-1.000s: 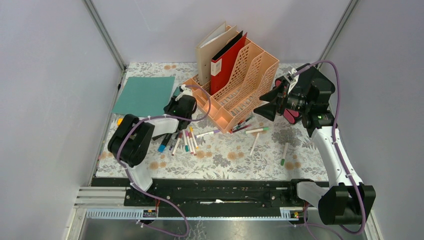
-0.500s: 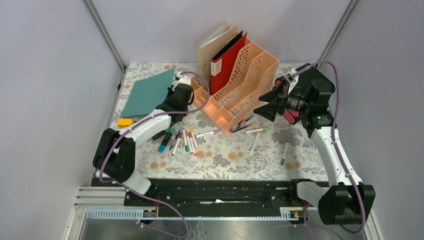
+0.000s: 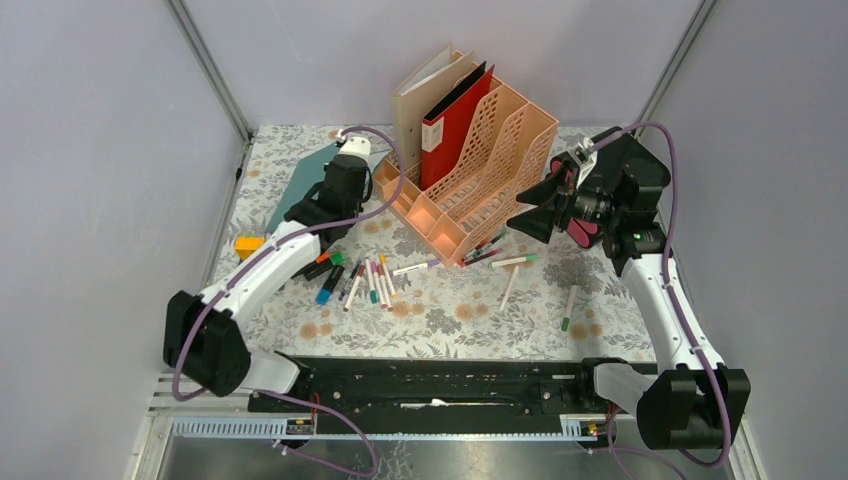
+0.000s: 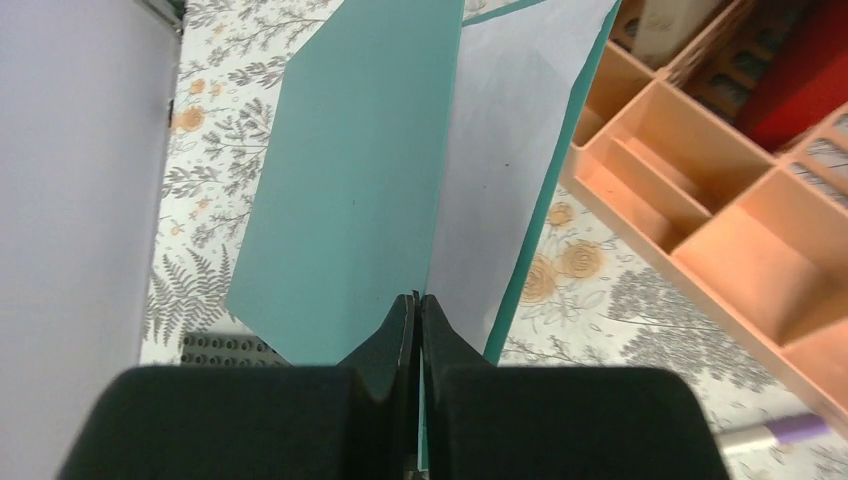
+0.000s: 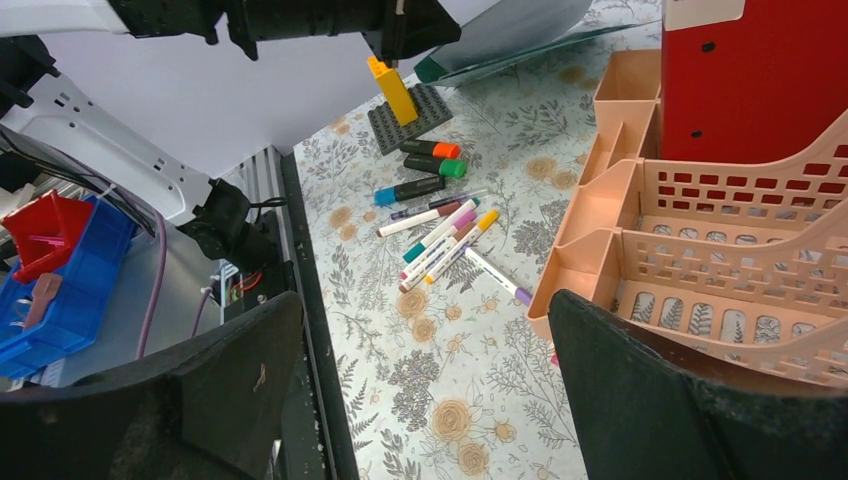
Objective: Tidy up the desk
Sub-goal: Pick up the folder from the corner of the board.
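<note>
The desk wears a whitish cloth with grey leaves and orange flowers. My left gripper is shut on the edge of a teal folder, which stands tilted up off the cloth just left of the peach file rack. From the left wrist, the fingertips pinch the folder where its teal cover meets the white inside. My right gripper hangs open beside the rack's right side, nothing between its fingers.
The rack holds a red binder and beige folders. Several markers lie in front of it, with others to the right. A yellow brick sits on a grey baseplate by the left wall.
My left arm has stretched toward the back, tipping the teal folder from flat on the cloth up onto its edge. The right arm has not moved.
</note>
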`<state>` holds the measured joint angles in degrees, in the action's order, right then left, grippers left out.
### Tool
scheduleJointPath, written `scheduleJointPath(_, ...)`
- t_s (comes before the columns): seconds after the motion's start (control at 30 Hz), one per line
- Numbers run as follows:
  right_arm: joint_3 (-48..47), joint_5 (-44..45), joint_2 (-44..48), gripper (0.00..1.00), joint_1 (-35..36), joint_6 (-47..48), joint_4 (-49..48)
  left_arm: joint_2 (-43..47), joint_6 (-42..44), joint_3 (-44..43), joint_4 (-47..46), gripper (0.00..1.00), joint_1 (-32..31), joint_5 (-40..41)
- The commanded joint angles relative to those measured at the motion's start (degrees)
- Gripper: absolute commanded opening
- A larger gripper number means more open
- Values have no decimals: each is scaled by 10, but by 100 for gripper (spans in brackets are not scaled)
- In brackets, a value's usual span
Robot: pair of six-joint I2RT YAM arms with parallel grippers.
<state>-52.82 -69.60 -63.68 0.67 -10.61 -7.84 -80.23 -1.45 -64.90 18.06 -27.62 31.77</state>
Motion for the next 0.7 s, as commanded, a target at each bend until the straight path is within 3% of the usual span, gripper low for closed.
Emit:
scheduleJointPath(0.0,3,-20,6,100,-3,-17,-39,64,-37,-22,-5,0,9,-77)
scheduleJointPath(0.43,13,-35,6,100,18,-30,-69,131,-69,-10,12,0,21,-152)
scheduleJointPath(0.57,5,-27,-1,100,52,7,-42,141,-73,0,19,0,25,-155)
scheduleJointPath(0.67,-26,-3,-14,100,93,80,31,153,-77,10,24,0,28,-157)
